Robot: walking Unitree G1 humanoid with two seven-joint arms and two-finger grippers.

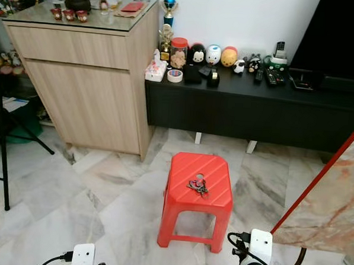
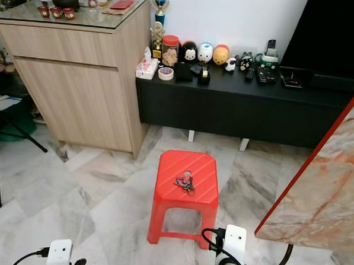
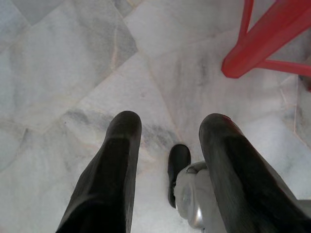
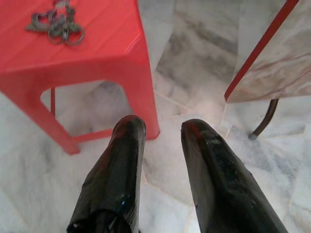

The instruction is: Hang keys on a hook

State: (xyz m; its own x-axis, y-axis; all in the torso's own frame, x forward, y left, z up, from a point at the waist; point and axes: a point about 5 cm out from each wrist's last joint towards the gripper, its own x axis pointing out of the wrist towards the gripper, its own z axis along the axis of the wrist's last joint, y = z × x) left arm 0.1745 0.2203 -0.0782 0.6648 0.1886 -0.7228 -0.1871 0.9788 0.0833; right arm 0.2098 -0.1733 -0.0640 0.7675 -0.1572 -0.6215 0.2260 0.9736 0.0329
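A bunch of keys [image 1: 198, 185] lies on top of a red plastic stool [image 1: 199, 174] standing on the marble floor before me. The keys [image 4: 57, 24] and the stool [image 4: 92, 58] also appear in the right wrist view. My right gripper [image 4: 163, 127] hangs low beside the stool's near right leg, open and holding nothing. My left gripper [image 3: 167, 124] hangs over the floor left of the stool [image 3: 272, 39], open and holding nothing. My right wrist [image 1: 257, 252] and my left wrist [image 1: 82, 257] sit at the lower edge of the head views.
A wooden cabinet [image 1: 88, 74] stands at the back left. A low black sideboard [image 1: 249, 106] with figurines and remotes runs along the wall. A marble-topped table with a red edge [image 1: 334, 194] is close on my right. A folding chair [image 1: 3, 159] stands at left.
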